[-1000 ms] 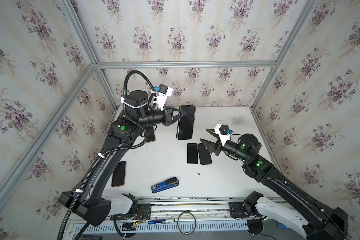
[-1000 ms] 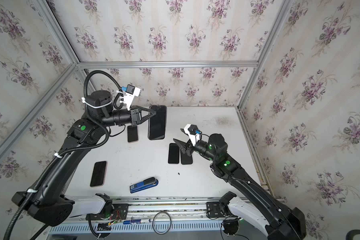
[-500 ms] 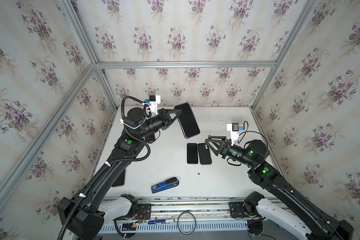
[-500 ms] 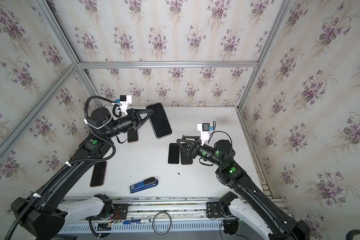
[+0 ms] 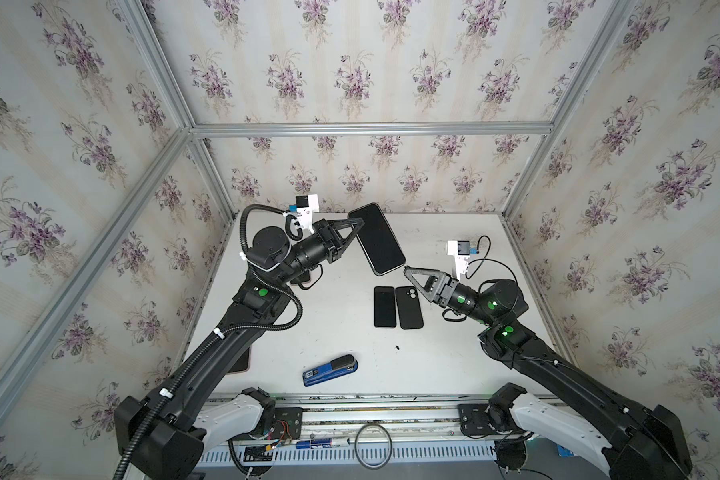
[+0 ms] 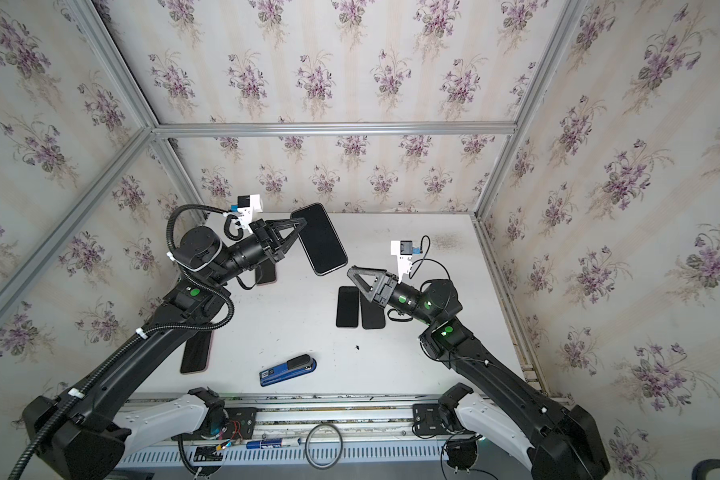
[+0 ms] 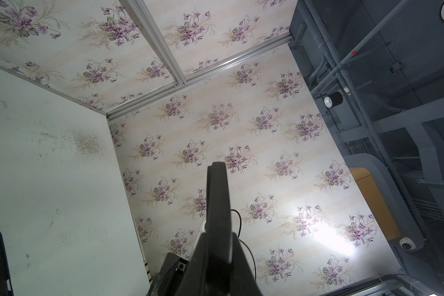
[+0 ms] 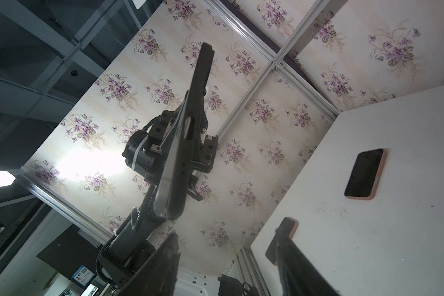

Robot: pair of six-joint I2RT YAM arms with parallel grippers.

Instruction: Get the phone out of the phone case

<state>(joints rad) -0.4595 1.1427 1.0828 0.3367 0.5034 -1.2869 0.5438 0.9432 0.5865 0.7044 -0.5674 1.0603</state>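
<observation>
The phone (image 5: 377, 239) (image 6: 319, 239), black screen up, hangs tilted above the back of the table. My left gripper (image 5: 360, 223) (image 6: 303, 223) is shut on its upper left edge. The left wrist view shows it edge-on (image 7: 217, 200) between the shut jaws (image 7: 217, 238). Seen from the right wrist, the dark phone case (image 8: 182, 143) wraps its back and rim. My right gripper (image 5: 409, 274) (image 6: 352, 275) stands open just off the phone's lower right corner, touching nothing; in its own view the gripper (image 8: 227, 246) is empty.
On the white table (image 5: 454, 232) a bare black phone (image 5: 384, 306) and an empty black case (image 5: 409, 307) lie side by side below the right gripper. A blue stapler (image 5: 330, 370) lies near the front. Two pink-cased phones (image 6: 196, 351) (image 6: 267, 272) lie under the left arm.
The left arm has turned and tilted the phone from upright to slanted. The right gripper has moved up to the phone's lower corner, its jaws slightly narrower.
</observation>
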